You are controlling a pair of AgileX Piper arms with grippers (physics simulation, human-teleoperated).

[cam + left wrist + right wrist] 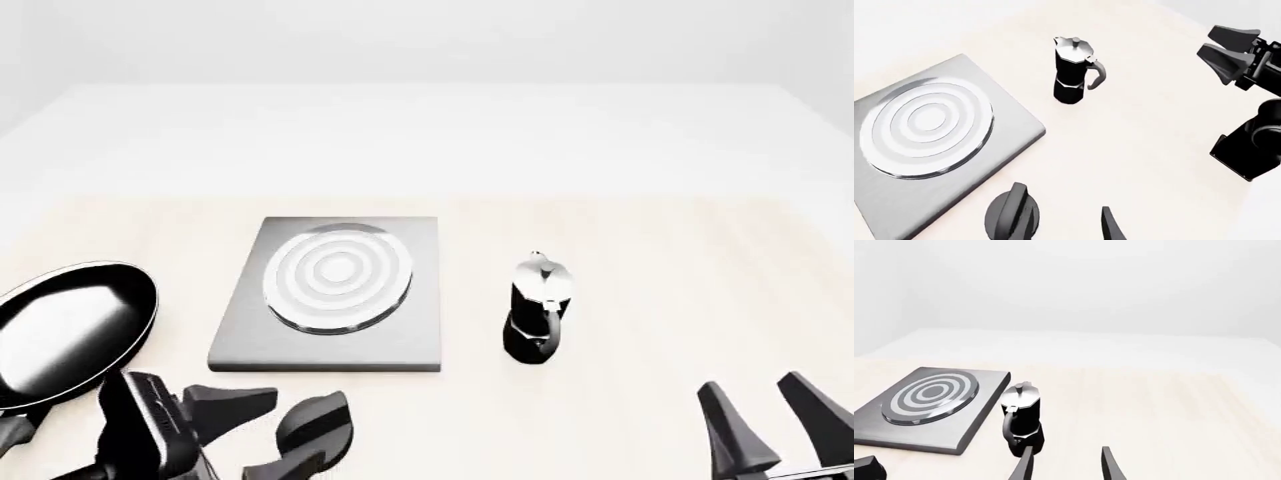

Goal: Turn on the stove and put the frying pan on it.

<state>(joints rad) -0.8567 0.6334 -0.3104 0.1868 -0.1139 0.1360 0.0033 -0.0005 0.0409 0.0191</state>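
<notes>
The stove (pixel 334 300) lies flat in the middle of the table, a grey slab with pale rings; it also shows as the stove (pixel 927 140) and the stove (pixel 927 405). Left of it sits the frying pan (pixel 74 325), black with a glossy inside, its handle running down to the left edge of the picture. A small black ridged knob (pixel 314 425) lies in front of the stove. My left gripper (pixel 274 435) is open, its left fingertip at the knob (pixel 1013 215), both fingers showing in the left wrist view. At the near right, my right gripper (pixel 767 415) is open with nothing in it.
A black-and-silver moka pot (pixel 538 310) stands upright just right of the stove, ahead of my right gripper (pixel 1067 465). The right arm (pixel 1247 100) crosses the left wrist view. The table's far edge lies just behind the stove.
</notes>
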